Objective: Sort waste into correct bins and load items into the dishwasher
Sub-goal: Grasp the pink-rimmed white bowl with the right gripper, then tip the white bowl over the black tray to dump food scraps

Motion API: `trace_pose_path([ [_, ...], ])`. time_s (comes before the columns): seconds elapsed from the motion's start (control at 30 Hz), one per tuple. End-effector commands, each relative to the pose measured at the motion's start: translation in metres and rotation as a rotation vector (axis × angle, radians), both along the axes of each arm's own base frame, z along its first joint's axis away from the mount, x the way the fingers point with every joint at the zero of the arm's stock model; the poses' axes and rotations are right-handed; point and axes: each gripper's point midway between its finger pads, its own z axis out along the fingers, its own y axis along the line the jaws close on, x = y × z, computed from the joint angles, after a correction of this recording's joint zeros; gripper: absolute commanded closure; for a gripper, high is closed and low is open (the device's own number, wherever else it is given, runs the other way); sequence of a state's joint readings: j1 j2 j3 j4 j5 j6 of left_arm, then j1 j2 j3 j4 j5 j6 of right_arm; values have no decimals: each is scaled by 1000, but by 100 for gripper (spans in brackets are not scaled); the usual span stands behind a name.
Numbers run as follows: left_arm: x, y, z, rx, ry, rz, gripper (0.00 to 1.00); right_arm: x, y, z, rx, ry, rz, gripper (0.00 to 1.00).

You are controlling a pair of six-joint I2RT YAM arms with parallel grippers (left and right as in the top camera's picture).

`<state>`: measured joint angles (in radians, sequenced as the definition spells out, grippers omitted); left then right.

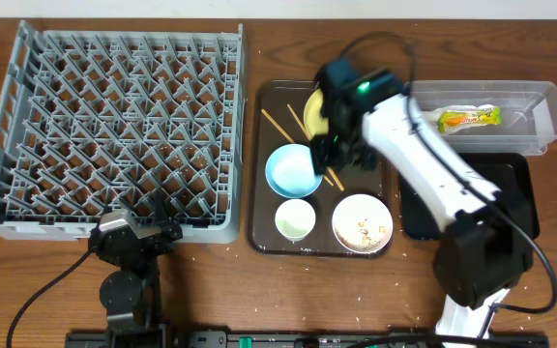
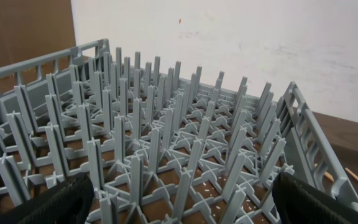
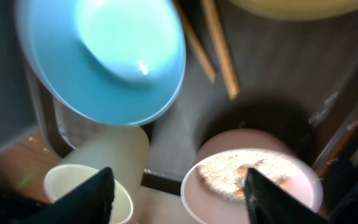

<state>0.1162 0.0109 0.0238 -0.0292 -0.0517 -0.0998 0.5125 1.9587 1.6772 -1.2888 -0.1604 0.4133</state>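
Note:
My right gripper point(image 1: 332, 145) is open and empty above the brown tray, over the chopsticks point(image 1: 280, 124), between the light blue bowl point(image 1: 293, 169) and the yellow plate point(image 1: 313, 111), which my arm half hides. In the right wrist view the open fingers point(image 3: 179, 199) frame the pale cup point(image 3: 86, 186) and the white bowl point(image 3: 253, 183) holding rice-like scraps; the blue bowl point(image 3: 104, 56) and chopsticks point(image 3: 219, 46) lie beyond. The printed wrapper point(image 1: 469, 118) lies in the clear tub point(image 1: 530, 97). My left gripper point(image 1: 133, 237) is open and empty at the front edge of the grey dish rack point(image 1: 114, 126), which fills the left wrist view point(image 2: 166, 124).
The dark brown serving tray point(image 1: 256, 193) holds the dishes, with the cup point(image 1: 295, 220) and white bowl point(image 1: 362, 223) at its front. The black tray point(image 1: 520, 184) lies under my right arm, in front of the clear tub. Crumbs dot the table near the front edge.

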Motion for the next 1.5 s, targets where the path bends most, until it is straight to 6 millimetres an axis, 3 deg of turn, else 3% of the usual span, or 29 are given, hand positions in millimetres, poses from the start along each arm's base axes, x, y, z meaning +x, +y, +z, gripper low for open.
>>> trace_pose_path([
  [0.0, -1, 2, -18, 5, 54, 11, 7, -20, -5, -26, -68, 83, -136, 41],
  [0.17, -1, 2, -18, 5, 54, 11, 7, -38, -16, -55, -144, 125, -241, 46],
  [0.4, -1, 2, -18, 5, 54, 11, 7, -42, -17, -84, -132, 111, -291, 46],
  [0.43, -1, 2, -18, 5, 54, 11, 7, -43, -17, -86, -132, 115, -291, 50],
  [0.63, -1, 2, -18, 5, 54, 11, 7, -45, -18, -87, -135, 119, -280, 95],
  [0.67, -1, 2, -18, 5, 54, 11, 7, -45, -18, -87, -135, 118, -272, 99],
  [0.9, -1, 2, -18, 5, 54, 11, 7, -51, -19, -85, -134, 142, -237, 99],
  [1.0, -1, 2, -18, 5, 54, 11, 7, -54, -15, -78, -91, 159, -181, 99],
  [1.2, -1, 2, -18, 5, 54, 11, 7, -33, -21, -32, 39, 18, -49, 99],
  [1.3, -1, 2, -18, 5, 54, 11, 7, -20, -37, -5, 82, -70, -53, 99],
  [1.47, -1, 2, -18, 5, 54, 11, 7, 1, -81, 32, 149, -192, -101, 99],
])
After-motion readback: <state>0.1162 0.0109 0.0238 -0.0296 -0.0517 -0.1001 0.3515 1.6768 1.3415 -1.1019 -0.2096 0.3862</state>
